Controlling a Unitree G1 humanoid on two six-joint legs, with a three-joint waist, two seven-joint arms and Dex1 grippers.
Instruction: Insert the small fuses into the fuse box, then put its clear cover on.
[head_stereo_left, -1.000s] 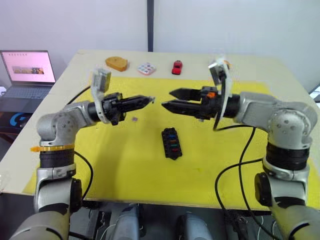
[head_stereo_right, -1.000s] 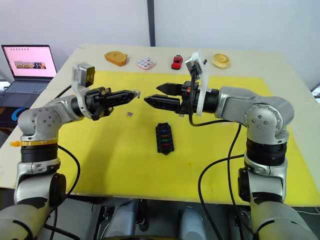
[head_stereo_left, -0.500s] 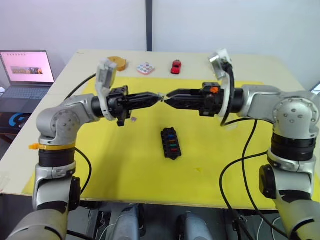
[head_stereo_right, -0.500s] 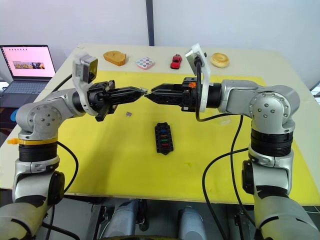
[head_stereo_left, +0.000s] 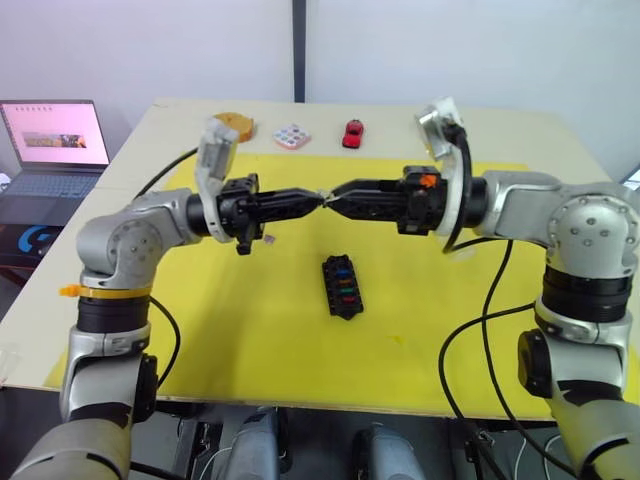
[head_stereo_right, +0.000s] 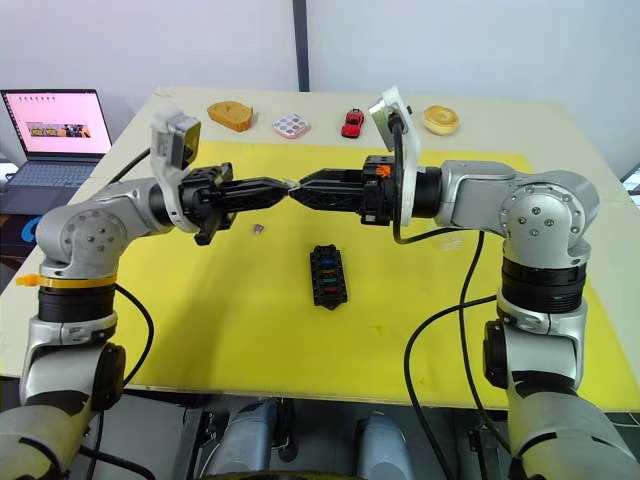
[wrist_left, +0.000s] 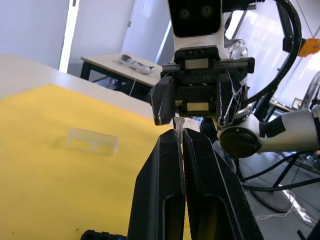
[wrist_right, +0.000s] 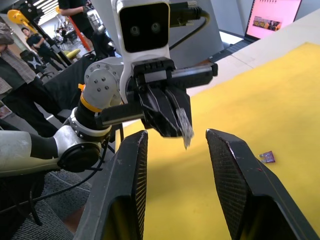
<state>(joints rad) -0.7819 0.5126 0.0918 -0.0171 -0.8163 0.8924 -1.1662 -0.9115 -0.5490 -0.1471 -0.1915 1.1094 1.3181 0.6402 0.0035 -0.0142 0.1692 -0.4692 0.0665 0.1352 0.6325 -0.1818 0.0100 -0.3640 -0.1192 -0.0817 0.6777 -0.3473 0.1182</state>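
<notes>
left gripper (head_stereo_left: 318, 197): fingers pinched on grey fuse (wrist_right: 185, 126), being held above fuse box (head_stereo_left: 343, 286) | right gripper (head_stereo_left: 334, 198): fingers spread around that fuse | clear cover (wrist_left: 92, 141) lying beyond the box

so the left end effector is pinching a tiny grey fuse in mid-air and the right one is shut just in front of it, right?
Not quite: the right end effector is open, not shut. The right wrist view shows its two fingers partly open on either side of the fuse. The rest holds: the left end effector is shut on the fuse in mid-air, tip to tip with the right one.
</notes>
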